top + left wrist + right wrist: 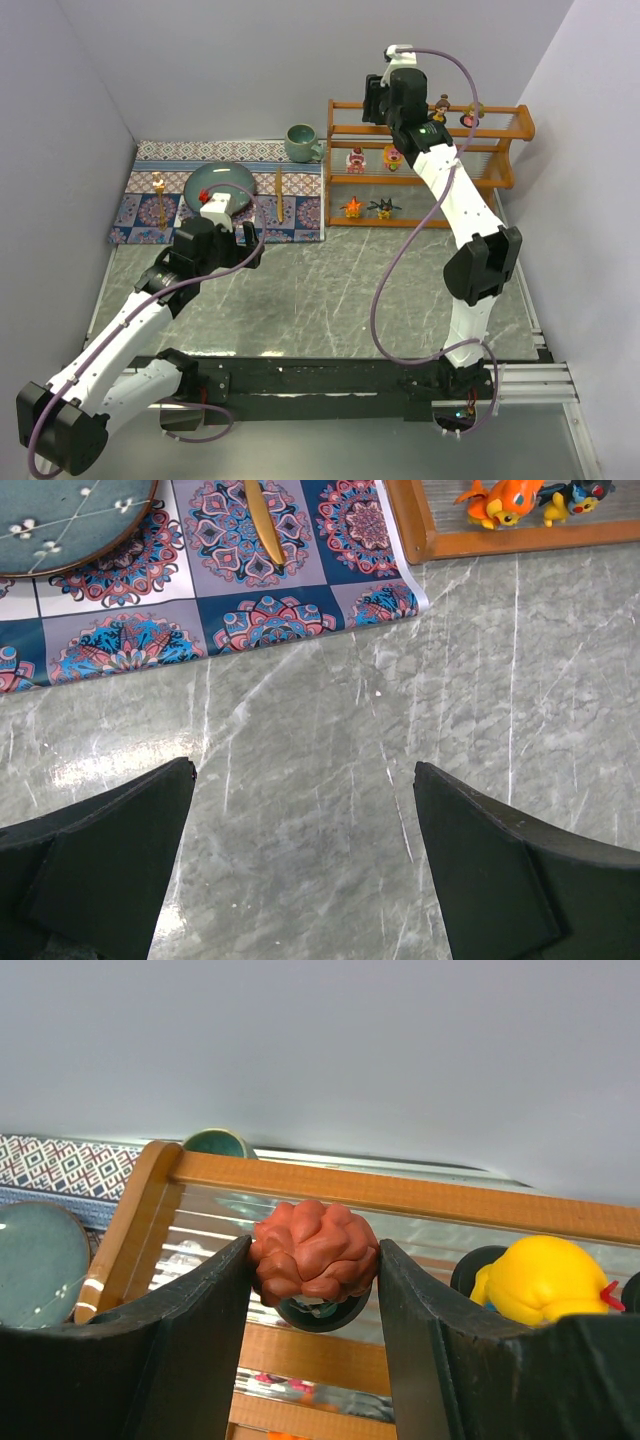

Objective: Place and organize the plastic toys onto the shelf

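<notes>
My right gripper is shut on a plastic toy with a lumpy brown head and a dark round base. It holds the toy over the top tier of the wooden shelf, next to a yellow-headed toy. In the top view the right gripper is at the left end of the shelf. Pink toys stand on the middle tier, and an orange one and a dark one on the bottom tier. My left gripper hangs open and empty over bare marble.
A patterned mat at the back left carries a teal plate, gold utensils and a teal mug. The mat's corner and the shelf's bottom rail lie ahead of the left gripper. Walls close in on both sides.
</notes>
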Robot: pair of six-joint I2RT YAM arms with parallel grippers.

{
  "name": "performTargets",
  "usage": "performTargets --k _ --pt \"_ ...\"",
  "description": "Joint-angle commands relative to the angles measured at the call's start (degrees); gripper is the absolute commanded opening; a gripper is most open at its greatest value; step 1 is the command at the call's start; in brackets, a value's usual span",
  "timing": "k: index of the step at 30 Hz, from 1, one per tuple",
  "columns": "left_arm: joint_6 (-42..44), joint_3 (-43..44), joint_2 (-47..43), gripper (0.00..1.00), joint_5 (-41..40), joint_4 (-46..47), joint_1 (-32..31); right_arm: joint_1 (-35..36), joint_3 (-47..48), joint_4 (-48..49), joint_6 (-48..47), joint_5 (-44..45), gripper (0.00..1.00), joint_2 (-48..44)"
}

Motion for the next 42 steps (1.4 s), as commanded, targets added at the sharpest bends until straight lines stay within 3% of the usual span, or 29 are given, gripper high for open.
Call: performTargets --k 1,15,26,42 --pt "-0.18 0.87 -0.70 0.97 1.25 1.52 0.23 -0.63 3.87 0.59 0.62 -0.47 0.30 1.12" --pt "-0.09 0.96 -0.53 0.97 1.34 1.43 0.23 -1.25 3.69 0.50 1.33 -0.56 0.34 2.35" --pt "-0.09 0.96 -0.53 0.97 1.69 1.52 0.23 -1.25 3.34 0.41 1.77 -0.64 0.59 2.27" --pt "-0.09 0.96 -0.79 0.97 1.52 1.52 0.23 -1.42 0.89 1.38 2.56 -1.78 0.74 -0.02"
